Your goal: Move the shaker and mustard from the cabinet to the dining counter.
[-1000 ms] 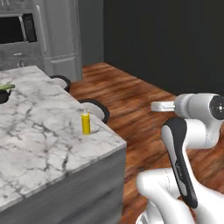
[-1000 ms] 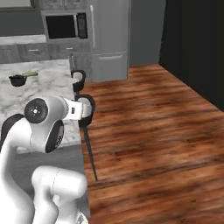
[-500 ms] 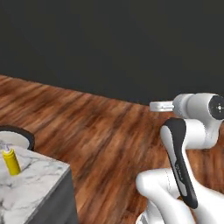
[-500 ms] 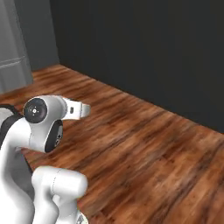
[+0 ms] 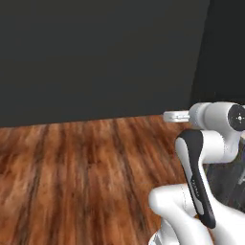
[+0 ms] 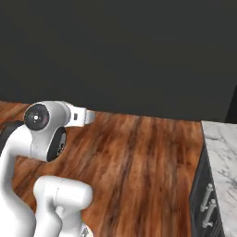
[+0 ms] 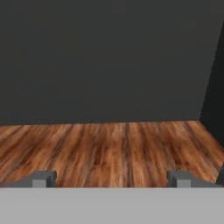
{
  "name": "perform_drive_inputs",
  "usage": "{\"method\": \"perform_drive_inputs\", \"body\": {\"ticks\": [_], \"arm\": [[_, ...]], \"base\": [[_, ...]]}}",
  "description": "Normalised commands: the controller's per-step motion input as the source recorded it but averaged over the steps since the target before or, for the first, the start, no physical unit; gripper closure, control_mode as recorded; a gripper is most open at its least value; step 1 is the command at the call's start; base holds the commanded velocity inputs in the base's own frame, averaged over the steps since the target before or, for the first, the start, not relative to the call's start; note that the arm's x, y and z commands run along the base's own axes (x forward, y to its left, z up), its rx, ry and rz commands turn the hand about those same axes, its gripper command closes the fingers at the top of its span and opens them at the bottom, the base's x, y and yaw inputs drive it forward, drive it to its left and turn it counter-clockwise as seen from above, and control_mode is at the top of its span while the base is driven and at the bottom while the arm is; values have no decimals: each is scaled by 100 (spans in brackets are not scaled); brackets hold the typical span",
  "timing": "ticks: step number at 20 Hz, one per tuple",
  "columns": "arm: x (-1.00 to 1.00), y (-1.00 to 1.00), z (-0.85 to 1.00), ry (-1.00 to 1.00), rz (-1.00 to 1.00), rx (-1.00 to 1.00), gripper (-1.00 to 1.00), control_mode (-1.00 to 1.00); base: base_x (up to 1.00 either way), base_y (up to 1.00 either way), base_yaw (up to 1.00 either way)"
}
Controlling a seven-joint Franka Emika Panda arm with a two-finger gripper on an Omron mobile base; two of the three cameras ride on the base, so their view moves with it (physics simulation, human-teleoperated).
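My gripper (image 7: 111, 179) is open, its two dark fingertips (image 7: 43, 178) set far apart with nothing between them. In the hand view it looks low across bare wood floor (image 7: 109, 148) toward a plain dark wall (image 7: 100, 61). The white arm (image 5: 201, 158) stands folded in front of the base, also seen from the other side as the arm (image 6: 46, 134). The shaker, the mustard and the dining counter are out of view.
A marble counter (image 6: 222, 152) over a dark base cabinet with handled doors (image 6: 207, 206) stands at the right edge of the right base view. Wood floor (image 5: 72, 167) runs ahead to the dark wall (image 5: 95, 57), which meets a darker corner on the right.
The base has turned, so the whole scene swept sideways. The dining counter with the yellow bottle on it left the left base view, and the dark wall now faces me. The arm's pose is unchanged.
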Motion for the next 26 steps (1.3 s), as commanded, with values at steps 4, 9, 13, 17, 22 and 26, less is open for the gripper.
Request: {"method": "perform_drive_inputs", "body": {"ticks": [4, 9, 13, 17, 22, 26], "arm": [[0, 0, 0, 0, 0, 0, -100, 100], [0, 0, 0, 0, 0, 0, -100, 100], [0, 0, 0, 0, 0, 0, -100, 100], [0, 0, 0, 0, 0, 0, -100, 100], [0, 0, 0, 0, 0, 0, -100, 100], [0, 0, 0, 0, 0, 0, -100, 100]], "base": [[6, -23, -82], [30, -3, -73], [44, 8, -66], [48, 35, -57], [46, 59, -40], [36, 57, -39]]}}
